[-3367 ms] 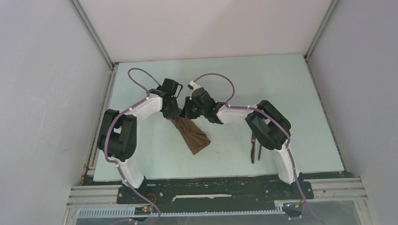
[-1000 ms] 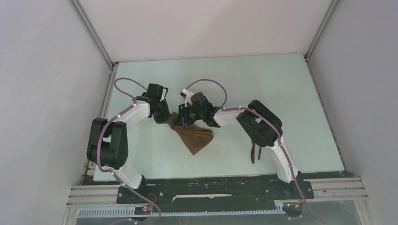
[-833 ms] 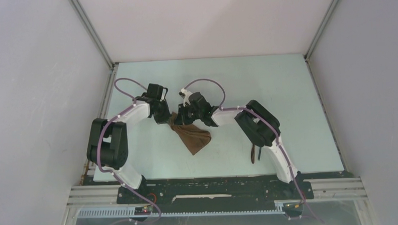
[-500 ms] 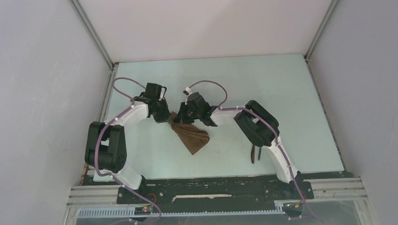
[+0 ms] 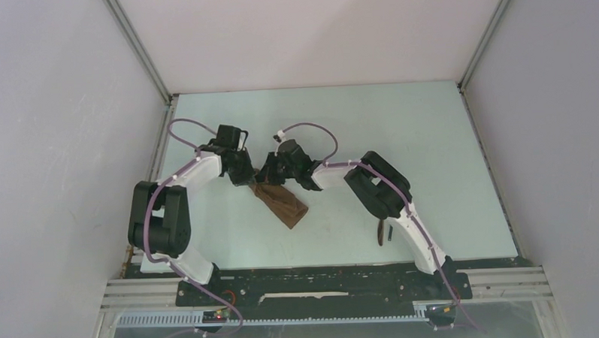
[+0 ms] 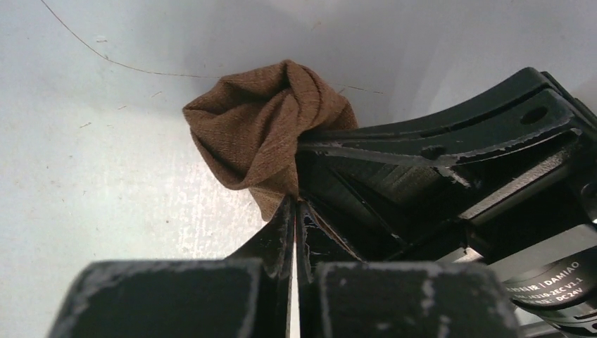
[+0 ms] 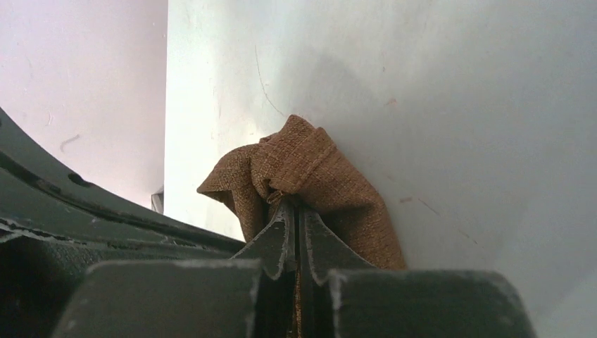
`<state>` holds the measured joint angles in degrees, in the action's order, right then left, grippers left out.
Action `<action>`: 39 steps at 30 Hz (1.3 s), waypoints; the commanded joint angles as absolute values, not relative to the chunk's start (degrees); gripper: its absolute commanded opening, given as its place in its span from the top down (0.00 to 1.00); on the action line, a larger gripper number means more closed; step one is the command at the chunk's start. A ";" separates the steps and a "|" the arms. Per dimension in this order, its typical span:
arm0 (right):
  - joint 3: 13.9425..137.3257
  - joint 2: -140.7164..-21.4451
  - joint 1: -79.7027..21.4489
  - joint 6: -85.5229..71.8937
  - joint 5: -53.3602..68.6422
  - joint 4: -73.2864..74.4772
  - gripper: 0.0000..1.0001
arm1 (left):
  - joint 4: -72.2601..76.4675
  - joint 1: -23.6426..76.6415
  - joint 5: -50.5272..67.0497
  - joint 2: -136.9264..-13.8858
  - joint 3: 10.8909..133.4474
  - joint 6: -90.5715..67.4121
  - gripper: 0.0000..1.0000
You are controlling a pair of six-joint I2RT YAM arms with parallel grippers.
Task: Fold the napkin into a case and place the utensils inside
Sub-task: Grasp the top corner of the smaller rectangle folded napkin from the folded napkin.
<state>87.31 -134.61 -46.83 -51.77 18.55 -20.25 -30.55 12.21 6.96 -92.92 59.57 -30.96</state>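
Note:
The brown napkin (image 5: 283, 204) lies on the middle of the table, its far end bunched at both grippers and its near end trailing toward the front. My left gripper (image 5: 253, 179) is shut on its upper edge; in the left wrist view the napkin (image 6: 260, 130) bulges just past the closed tips of that gripper (image 6: 294, 203). My right gripper (image 5: 270, 174) is shut on the same bunched top, right beside the left one. In the right wrist view the napkin (image 7: 310, 179) wraps round the closed tips of the right gripper (image 7: 295, 206). The utensils (image 5: 382, 231) lie on the table, partly hidden behind the right arm.
The pale table (image 5: 431, 149) is fenced by white walls at the back and sides, with a metal rail (image 5: 323, 288) along the near edge. The right arm's elbow (image 5: 376, 185) hangs over the utensils.
My right gripper has closed on the napkin's top. Both grippers have drawn slightly left, and the napkin has gone from a wider triangle to a narrower strip lying on the table.

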 commanded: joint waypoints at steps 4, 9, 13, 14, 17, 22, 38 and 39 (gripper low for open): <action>92.23 -139.32 -50.23 -51.11 11.42 -24.13 1.00 | -31.99 11.35 11.51 -94.84 61.11 -31.06 1.00; 93.24 -139.33 -52.17 -47.49 11.20 -22.94 1.00 | -32.62 9.88 11.45 -94.80 62.02 -31.15 1.00; 93.03 -138.78 -51.23 -47.60 10.56 -19.46 1.00 | -33.60 9.58 9.04 -90.60 61.16 -30.46 0.90; 92.49 -138.85 -50.83 -48.38 11.09 -20.00 1.00 | -34.30 9.58 5.43 -89.27 61.05 -30.32 0.78; 91.85 -138.42 -50.43 -48.34 11.63 -20.54 1.00 | -35.66 9.58 -2.77 -87.99 61.74 -29.42 0.59; 91.01 -137.58 -50.57 -47.35 11.69 -20.92 1.00 | -39.76 9.71 -4.28 -95.16 68.99 -29.08 0.63; 91.26 -137.61 -50.87 -47.57 12.99 -22.37 1.00 | -44.56 10.72 -8.57 -103.75 75.88 -26.46 0.76; 91.36 -137.61 -51.03 -47.31 13.01 -22.33 1.00 | -44.63 10.72 -8.64 -103.98 76.00 -26.39 0.79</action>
